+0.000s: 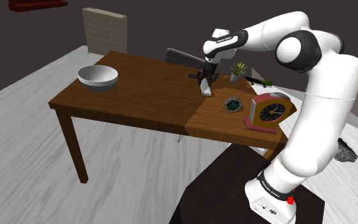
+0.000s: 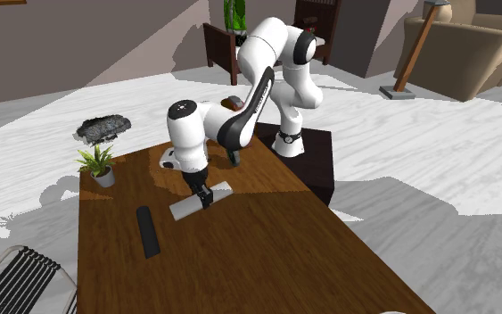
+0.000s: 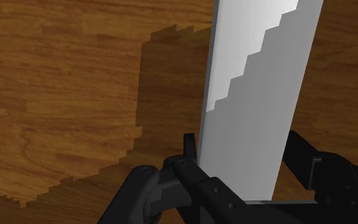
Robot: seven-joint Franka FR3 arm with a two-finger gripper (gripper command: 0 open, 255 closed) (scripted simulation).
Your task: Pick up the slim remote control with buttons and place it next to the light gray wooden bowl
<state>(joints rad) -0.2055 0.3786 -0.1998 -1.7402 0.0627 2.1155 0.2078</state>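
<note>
Start at the shoulder view's left, where the pale grey bowl (image 1: pixel 98 77) stands upright near the end of the brown table (image 1: pixel 139 95); take that bowl as your mark for everything else. Well to the right of the bowl, about mid-table, your gripper (image 1: pixel 206 81) hangs low over the wood with its fingers (image 3: pixel 193 162) closed on the remote (image 3: pixel 254 95). It is drawn as a plain light grey slab with no buttons to be made out. In the wrist view the two black fingers clasp the slab by its long edges, and the rest of it reaches out ahead of them over the wood. Whether it is clear of the table or touching it, you cannot tell from these views. Farther from the bowl again come a small potted plant (image 1: pixel 238 69), a little green clock (image 1: pixel 233 104) and a red alarm clock (image 1: pixel 269 112), none of them between remote and bowl. As a judgement, the grasp looks made. The lift, the carry across the bare stretch of table towards the bowl and the setting down just beside it are all to come; the remote sits well apart from the bowl now
</note>
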